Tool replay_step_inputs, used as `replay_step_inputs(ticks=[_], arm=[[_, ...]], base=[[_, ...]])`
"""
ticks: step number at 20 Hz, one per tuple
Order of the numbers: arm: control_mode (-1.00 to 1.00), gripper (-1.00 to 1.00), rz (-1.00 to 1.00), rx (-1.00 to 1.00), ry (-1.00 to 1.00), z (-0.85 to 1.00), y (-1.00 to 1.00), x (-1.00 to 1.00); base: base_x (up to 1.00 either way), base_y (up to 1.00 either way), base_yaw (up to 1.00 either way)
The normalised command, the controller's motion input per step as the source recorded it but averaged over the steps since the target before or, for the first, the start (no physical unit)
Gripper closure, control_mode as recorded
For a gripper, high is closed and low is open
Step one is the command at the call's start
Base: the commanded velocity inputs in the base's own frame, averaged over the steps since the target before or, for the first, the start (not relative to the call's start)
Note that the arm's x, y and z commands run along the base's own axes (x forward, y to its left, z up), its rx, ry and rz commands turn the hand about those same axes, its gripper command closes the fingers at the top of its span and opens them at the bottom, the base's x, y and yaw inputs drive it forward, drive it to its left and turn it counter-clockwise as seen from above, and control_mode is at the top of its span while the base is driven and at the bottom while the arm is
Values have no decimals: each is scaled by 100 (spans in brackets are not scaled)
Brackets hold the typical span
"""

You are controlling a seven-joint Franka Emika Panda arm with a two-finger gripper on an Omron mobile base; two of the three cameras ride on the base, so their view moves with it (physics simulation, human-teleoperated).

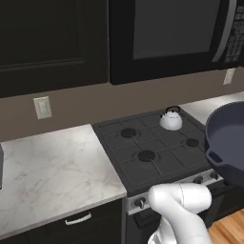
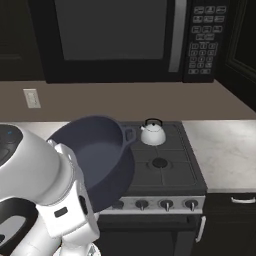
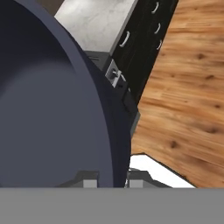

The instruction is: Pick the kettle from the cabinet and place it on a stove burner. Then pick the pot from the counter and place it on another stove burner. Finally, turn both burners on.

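Your end effector [image 3: 112,183] is clamped on the rim of the pot [image 2: 95,160], holding it tilted and empty above the stove front; beyond it, the kettle [image 2: 152,132] sits on a rear burner.

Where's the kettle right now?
The kettle sits on the cooktop's back right burner, under the microwave, behind the lifted pot.

Kettle [image 1: 170,119] sits on rear burner of cooktop [image 1: 157,157]; other burners bare, free from above. Microwave [image 2: 120,37] overhangs cooktop, caps headroom.
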Motion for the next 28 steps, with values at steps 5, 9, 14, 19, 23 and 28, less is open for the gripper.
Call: replay_step_inputs(ticks=[5,9,14,19,23,28], arm=[[100,100,0,0,0,0,0,0],[100,100,0,0,0,0,0,0],[100,100,0,0,0,0,0,0],[-100,100,0,0,0,0,0,0],[-100,100,0,0,0,0,0,0],[-100,100,0,0,0,0,-2,0]], base=[[9,-49,0],[-1,-54,0],[16,-14,0],[4,0,0],[0,0,0],[0,0,0]])
